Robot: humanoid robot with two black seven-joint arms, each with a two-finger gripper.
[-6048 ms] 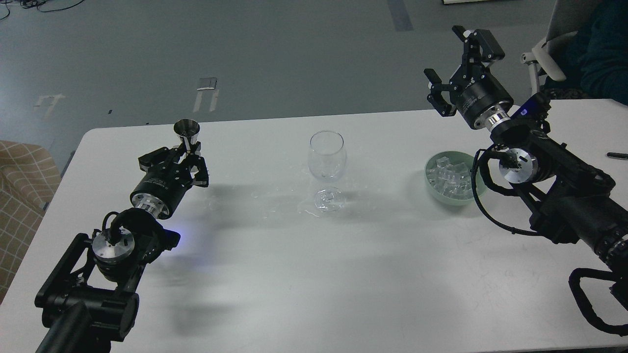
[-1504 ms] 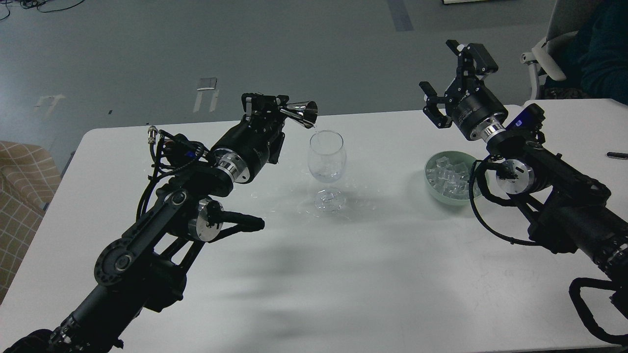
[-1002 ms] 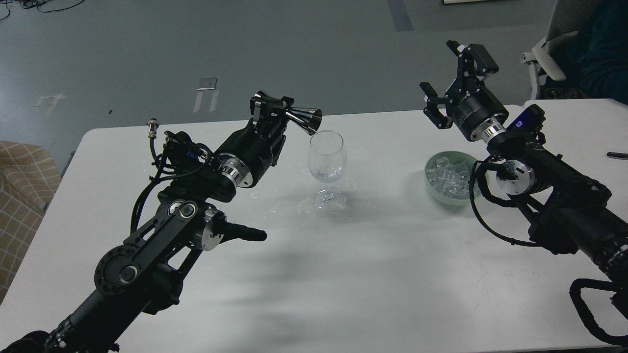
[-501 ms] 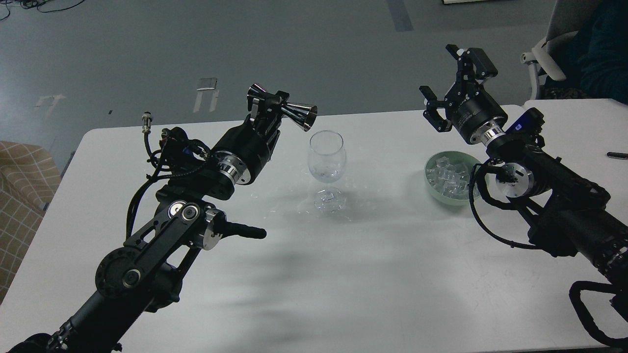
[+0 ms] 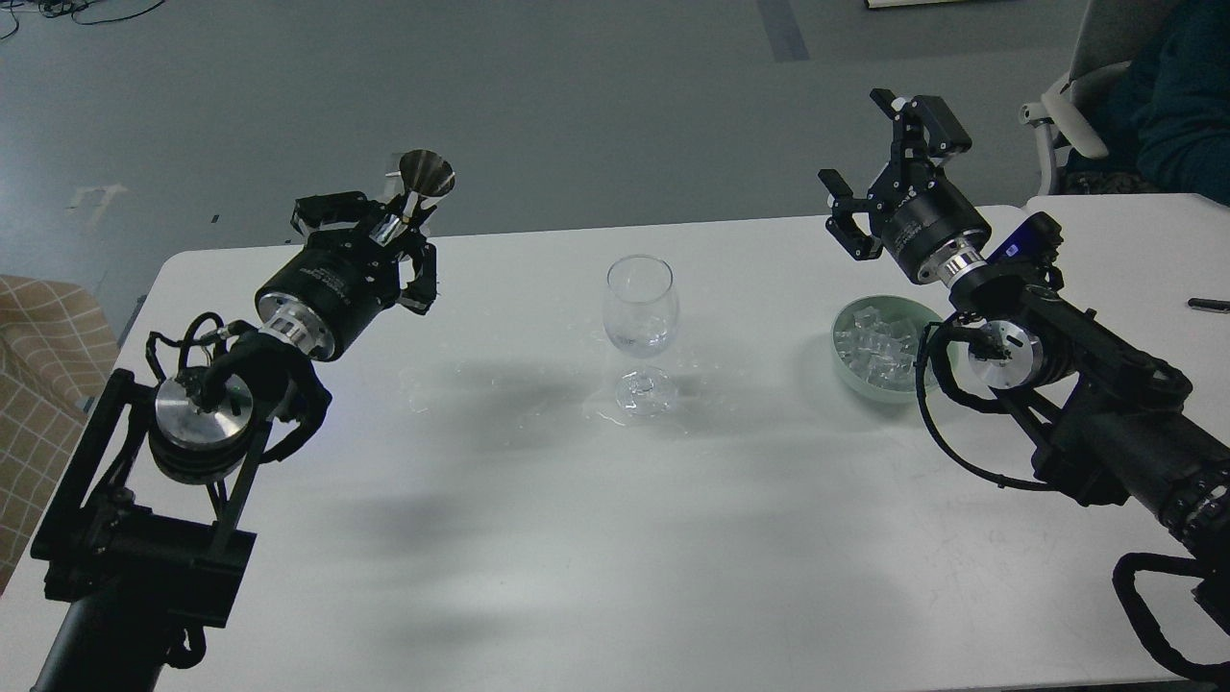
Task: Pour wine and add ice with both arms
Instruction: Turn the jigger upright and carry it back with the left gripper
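Note:
A clear stemmed glass [image 5: 640, 327] stands upright at the table's middle, with a little clear wine [image 5: 638, 339] in the bottom of its bowl. My left gripper [image 5: 394, 235] is shut on a silver double-cone jigger [image 5: 418, 187], held upright above the table's back left, well left of the glass. A heap of clear ice cubes [image 5: 879, 344] lies in a pale green bowl [image 5: 846, 370] to the right of the glass. My right gripper [image 5: 879, 159] is open and empty, raised above and behind the bowl.
Spilled drops and a small puddle [image 5: 615, 415] lie on the white table [image 5: 615, 538] around the glass foot. A black pen [image 5: 1208, 306] lies at the far right. A chair and a seated person [image 5: 1177, 86] are behind the right corner.
My left arm has swung back left, away from the glass, and turned the jigger from tipped sideways over the rim to upright. The right arm has barely moved.

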